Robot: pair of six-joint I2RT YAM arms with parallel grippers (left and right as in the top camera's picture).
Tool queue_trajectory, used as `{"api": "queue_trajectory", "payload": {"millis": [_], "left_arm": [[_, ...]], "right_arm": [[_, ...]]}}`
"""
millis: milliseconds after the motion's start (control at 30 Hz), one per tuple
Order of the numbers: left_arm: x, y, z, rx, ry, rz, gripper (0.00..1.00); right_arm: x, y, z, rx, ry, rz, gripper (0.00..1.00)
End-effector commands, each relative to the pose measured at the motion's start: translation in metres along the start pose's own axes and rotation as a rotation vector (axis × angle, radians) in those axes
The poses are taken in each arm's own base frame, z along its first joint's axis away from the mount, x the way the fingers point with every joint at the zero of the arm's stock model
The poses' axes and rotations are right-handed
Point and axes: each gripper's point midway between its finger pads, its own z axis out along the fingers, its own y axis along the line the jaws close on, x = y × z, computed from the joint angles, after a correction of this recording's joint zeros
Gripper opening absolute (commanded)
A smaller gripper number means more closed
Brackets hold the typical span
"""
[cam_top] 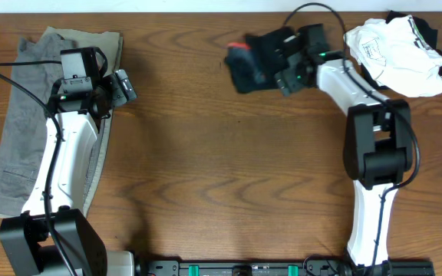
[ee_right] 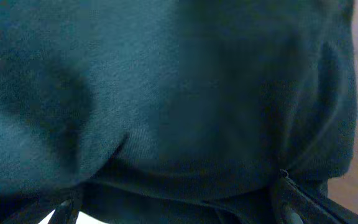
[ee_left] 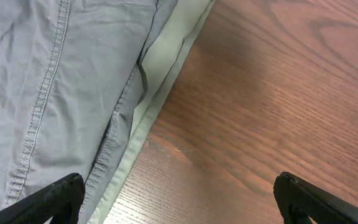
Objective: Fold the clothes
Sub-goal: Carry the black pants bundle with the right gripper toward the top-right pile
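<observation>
Spreading over the wooden table, grey trousers lie with their edge below the left gripper, its jaws apart. Bunched black leggings press against the right gripper, filling the space between its wide-spread fingers.

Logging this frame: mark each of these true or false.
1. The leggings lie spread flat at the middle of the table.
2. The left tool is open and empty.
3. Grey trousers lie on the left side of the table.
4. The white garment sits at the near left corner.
1. False. The leggings are bunched up near the far edge of the table, at the right tool.
2. True. The left tool is wide open with nothing between its fingers.
3. True. The grey trousers lie there.
4. False. The white garment sits at the far right corner.
</observation>
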Motion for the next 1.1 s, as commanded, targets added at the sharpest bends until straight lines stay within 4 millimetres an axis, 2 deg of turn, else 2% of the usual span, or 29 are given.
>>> {"api": "queue_trajectory", "payload": {"millis": [0,167,300,433,533,667,733,867,967,1067], "left_arm": [[0.004,0.004,0.004,-0.016,0.008,0.012,0.98],[0.004,0.004,0.004,-0.016,0.008,0.012,0.98],[0.004,0.004,0.004,-0.016,0.008,0.012,0.98],[0.004,0.004,0.004,-0.016,0.007,0.012,0.98],[0.004,0.004,0.004,-0.016,0.008,0.011,0.98],[0.004,0.004,0.004,-0.015,0.008,0.011,0.98],[0.004,0.002,0.004,-0.005,0.011,0.011,0.98],[0.005,-0.002,0.004,0.017,0.018,0.011,0.98],[0.006,-0.001,0.004,0.015,0.022,0.011,0.98],[0.008,-0.001,0.004,0.012,0.03,0.012,0.98]], "right_arm": [[0.003,0.0,0.003,0.017,0.039,0.001,0.93],[-0.039,0.016,-0.053,-0.088,-0.065,0.02,0.93],[-0.073,0.038,-0.092,-0.149,-0.166,0.036,0.87],[-0.095,0.058,-0.108,-0.117,-0.208,0.053,0.83],[-0.105,0.074,-0.11,-0.047,-0.229,0.032,0.84],[-0.121,0.091,-0.113,0.033,-0.278,0.046,0.77],[-0.125,0.095,-0.107,0.066,-0.295,0.066,0.76],[-0.123,0.097,-0.08,0.15,-0.287,0.113,0.76],[-0.113,0.09,-0.06,0.229,-0.259,0.165,0.75],[-0.104,0.093,-0.036,0.24,-0.235,0.163,0.79]]}}
